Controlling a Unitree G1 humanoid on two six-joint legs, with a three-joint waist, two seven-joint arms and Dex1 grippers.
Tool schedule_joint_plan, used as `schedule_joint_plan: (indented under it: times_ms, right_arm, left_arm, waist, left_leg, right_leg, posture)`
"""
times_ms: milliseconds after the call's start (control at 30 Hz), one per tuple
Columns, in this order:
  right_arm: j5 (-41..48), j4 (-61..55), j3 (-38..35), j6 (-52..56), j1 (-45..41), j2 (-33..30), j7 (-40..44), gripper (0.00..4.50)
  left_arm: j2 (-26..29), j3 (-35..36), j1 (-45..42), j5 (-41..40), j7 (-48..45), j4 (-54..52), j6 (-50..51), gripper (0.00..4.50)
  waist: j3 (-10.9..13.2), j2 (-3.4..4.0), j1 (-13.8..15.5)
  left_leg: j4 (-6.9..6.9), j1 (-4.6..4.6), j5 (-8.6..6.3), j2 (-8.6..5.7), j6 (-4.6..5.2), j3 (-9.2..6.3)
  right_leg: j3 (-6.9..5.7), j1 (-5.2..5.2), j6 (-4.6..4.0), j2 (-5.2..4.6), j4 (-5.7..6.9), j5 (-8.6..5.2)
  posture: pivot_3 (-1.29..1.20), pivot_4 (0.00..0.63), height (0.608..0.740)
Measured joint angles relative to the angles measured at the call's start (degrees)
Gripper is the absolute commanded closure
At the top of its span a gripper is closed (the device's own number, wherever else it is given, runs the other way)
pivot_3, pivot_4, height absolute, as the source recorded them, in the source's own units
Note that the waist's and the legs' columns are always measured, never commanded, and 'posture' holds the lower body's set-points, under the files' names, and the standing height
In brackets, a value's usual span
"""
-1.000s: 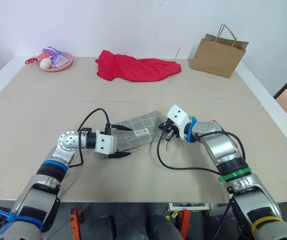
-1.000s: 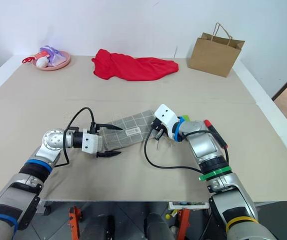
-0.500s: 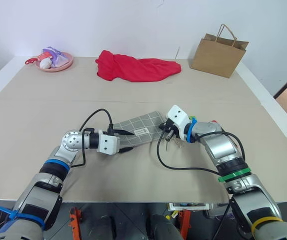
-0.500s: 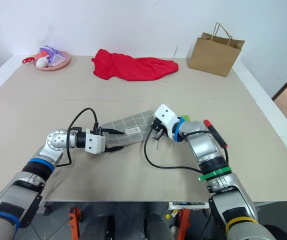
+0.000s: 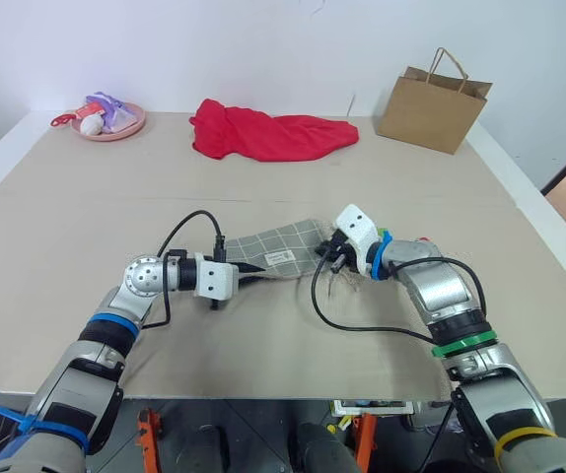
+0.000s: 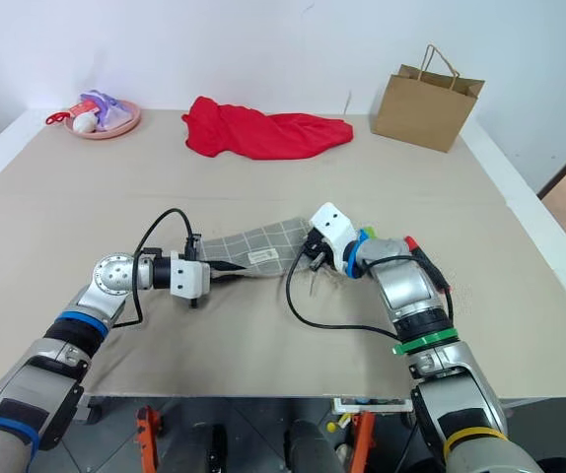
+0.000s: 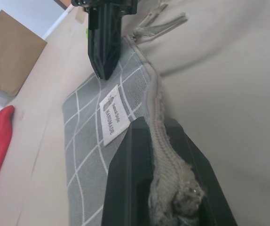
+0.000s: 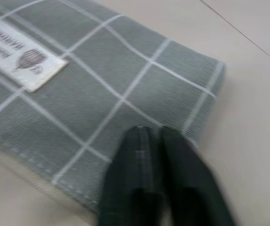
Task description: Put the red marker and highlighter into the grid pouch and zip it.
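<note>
— Since the left gripper (image 5: pixel 247 275) has its fingers closed on the zipper edge of the grid pouch (image 5: pixel 288 243), what is the main hazard?

— Judged from here, a slip. The fingers pinch only the frayed seam, so a pull along the zipper could drag the fabric free or slide the whole pouch across the desk (image 5: pixel 263 187). The pouch lies flat near the middle of the desk, between the two arms.

— And the right gripper (image 5: pixel 330 258)?

— It sits at the opposite end of the pouch, just beside the metal zipper pull (image 7: pixel 161 24). Whether it grips anything or has let go cannot be told. If the pull is not held, any zipping stroke would run empty.

— Are the contents accounted for?

— Not fully. The red marker (image 6: pixel 408 242) lies on the desk just beyond the right forearm, outside the pouch. Closing the zipper now would shut it out. Whether the highlighter is inside cannot be told.

— Any obstructions?

— The right forearm itself stands between that gripper and the marker. Farther back, and well apart from the work, are a red cloth (image 5: pixel 268 136), a brown paper bag (image 5: pixel 431 108) and a pink plate (image 5: pixel 115 134) of small items. None obstructs.
</note>
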Motion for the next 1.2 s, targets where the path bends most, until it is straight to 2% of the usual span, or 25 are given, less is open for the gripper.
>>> schedule_joint_plan:
  times_ms: [33,67,100,167,200,267,367,467,567,767,1200]
  right_arm:
    - [0.51,-0.01,-0.37,0.62,-0.01,0.02,0.05,2.12]
    - [1.53,-0.18,-1.24,1.80,-0.01,0.18,0.42,1.86]
    - [6.45,-2.36,-5.09,6.25,-0.19,0.51,1.42,1.37]
    - [9.46,-3.52,-8.17,9.24,-1.22,0.46,1.60,1.37]
    - [13.89,-5.77,-13.24,13.88,-3.12,-0.38,1.37,1.37]
    - [17.50,-9.56,-17.76,17.30,-4.56,-2.69,1.11,1.37]
    - [20.61,-15.69,-20.16,20.74,-2.83,-4.89,0.96,1.37]
    - [21.02,-17.62,-19.37,22.42,0.50,-4.88,0.37,1.37]
    - [18.60,-18.36,-13.41,23.72,7.70,-1.72,-4.36,1.37]
    - [16.28,-13.26,-12.67,19.46,5.68,0.53,-7.99,1.37]
    - [14.82,-4.69,-13.16,13.82,-1.21,-0.76,-7.17,1.37]
  left_arm:
    - [0.00,0.01,0.09,-0.03,0.14,-0.17,0.31,4.50]
    - [0.00,0.04,0.33,-0.12,0.33,-0.49,0.78,4.50]
    - [-0.55,0.37,1.67,-0.70,1.42,-1.95,3.76,4.50]
    - [-1.00,0.80,2.27,-1.34,1.80,-2.84,5.89,4.50]
    - [-1.94,1.91,3.41,-2.86,3.33,-5.02,9.75,4.50]
    - [-2.82,2.86,4.20,-4.04,4.76,-7.28,13.72,4.50]
    - [-4.09,4.51,4.86,-5.56,7.28,-10.50,19.53,4.50]
    - [-5.01,5.29,5.11,-6.55,8.59,-12.22,22.24,4.50]
    - [-7.95,6.36,5.86,-9.71,10.81,-16.28,29.83,4.50]
    - [-8.16,6.49,6.18,-10.79,11.45,-19.25,33.90,4.50]
    - [-7.98,6.46,7.74,-10.72,11.43,-21.24,35.18,4.50]
  waist:
    - [0.00,0.00,0.00]
    - [0.00,0.01,0.00]
    - [0.04,0.07,-0.04]
    - [0.07,0.11,-0.03]
    - [0.14,0.23,0.01]
    - [0.14,0.23,0.04]
    - [0.12,0.23,0.11]
    - [0.11,0.23,0.09]
    - [0.14,0.35,-0.26]
    - [0.14,0.35,-0.10]
    - [0.14,0.35,-0.10]
  left_leg:
    - [0.00,0.00,0.00,0.00,0.00,0.00]
    - [-0.01,0.00,0.00,0.00,0.00,0.00]
    - [-0.02,-0.05,0.00,0.01,0.00,-0.02]
    - [-0.02,-0.06,0.00,0.01,0.00,-0.04]
    - [-0.01,-0.08,0.00,0.00,0.00,-0.05]
    - [-0.02,-0.10,0.00,-0.01,0.00,-0.11]
    - [-0.07,-0.09,-0.01,-0.03,0.00,-0.28]
    - [-0.07,-0.08,-0.01,-0.03,0.00,-0.34]
    - [-0.04,-0.07,0.00,-0.06,0.00,-0.30]
    - [-0.02,-0.07,0.06,-0.09,0.01,-0.32]
    - [-0.08,-0.07,0.06,-0.09,0.01,-0.32]
  right_leg:
    - [0.00,0.00,0.00,0.00,0.00,0.00]
    - [0.00,0.00,0.00,0.00,0.00,0.00]
    - [-0.01,-0.05,0.00,0.01,0.00,0.00]
    - [-0.02,-0.05,0.00,0.01,0.00,0.00]
    - [-0.03,-0.06,0.01,-0.03,0.01,0.00]
    - [-0.10,-0.04,0.01,-0.03,0.00,-0.01]
    - [-0.27,0.03,-0.01,-0.02,-0.02,-0.03]
    - [-0.32,0.06,-0.03,-0.02,-0.01,-0.05]
    - [-0.18,0.02,0.01,0.00,0.01,-0.01]
    - [-0.24,0.06,0.02,0.00,0.01,0.02]
    - [-0.24,0.04,0.02,-0.01,-0.03,0.00]
  posture:
    - [0.00,0.150,0.740]
    - [0.00,0.150,0.740]
    - [0.00,0.150,0.740]
    - [0.00,0.150,0.740]
    - [0.00,0.150,0.740]
    - [0.00,0.150,0.740]
    - [0.00,0.150,0.740]
    - [0.00,0.150,0.740]
    - [0.00,0.150,0.740]
    - [0.00,0.150,0.740]
    - [0.00,0.150,0.740]
